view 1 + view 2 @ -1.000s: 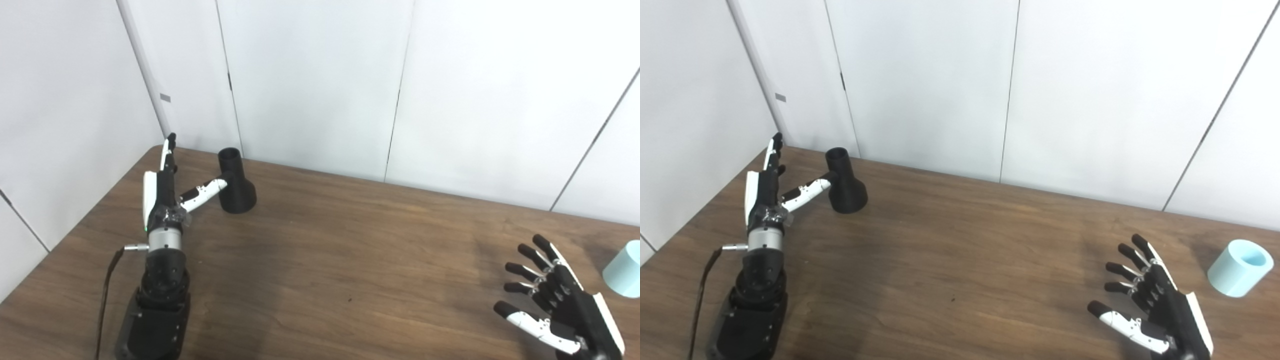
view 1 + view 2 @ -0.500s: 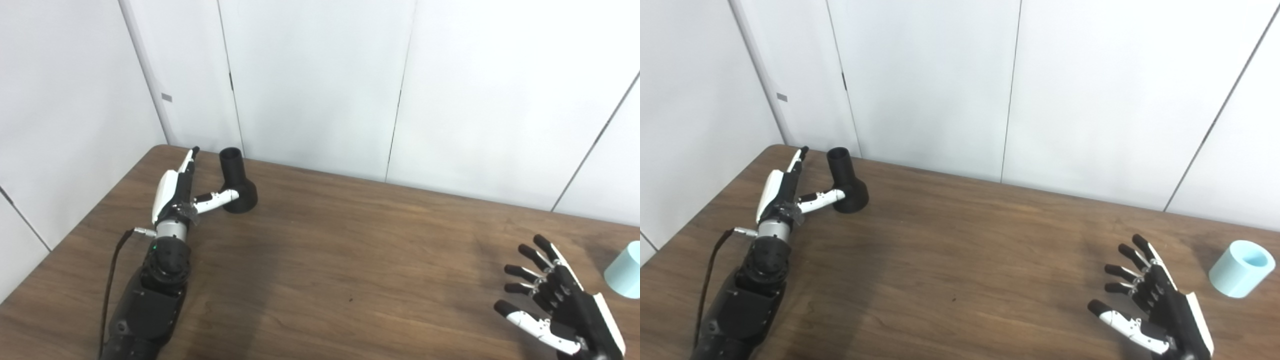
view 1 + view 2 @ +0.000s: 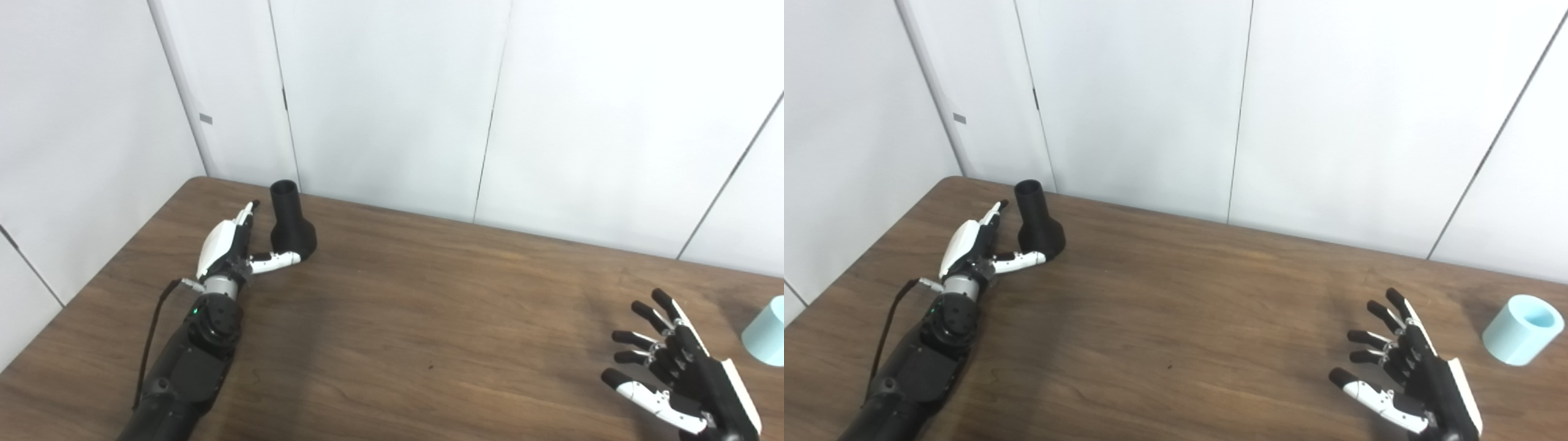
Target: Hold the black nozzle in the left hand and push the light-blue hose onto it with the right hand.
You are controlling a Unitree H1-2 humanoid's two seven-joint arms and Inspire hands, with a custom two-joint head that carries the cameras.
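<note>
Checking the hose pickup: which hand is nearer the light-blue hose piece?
Right. The right hand is open just left of the hose piece, not touching it. The left hand is across the table, beside the black nozzle.

2 head cameras, side by side, look down and forward across the table toward the wall panels. The views overlap almost fully; the right eye view shows more at frame right.

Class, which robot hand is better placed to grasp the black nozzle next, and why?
The left robot hand: open, its thumb beside the black nozzle. The right robot hand is open far across the table, near the light-blue hose.
</note>
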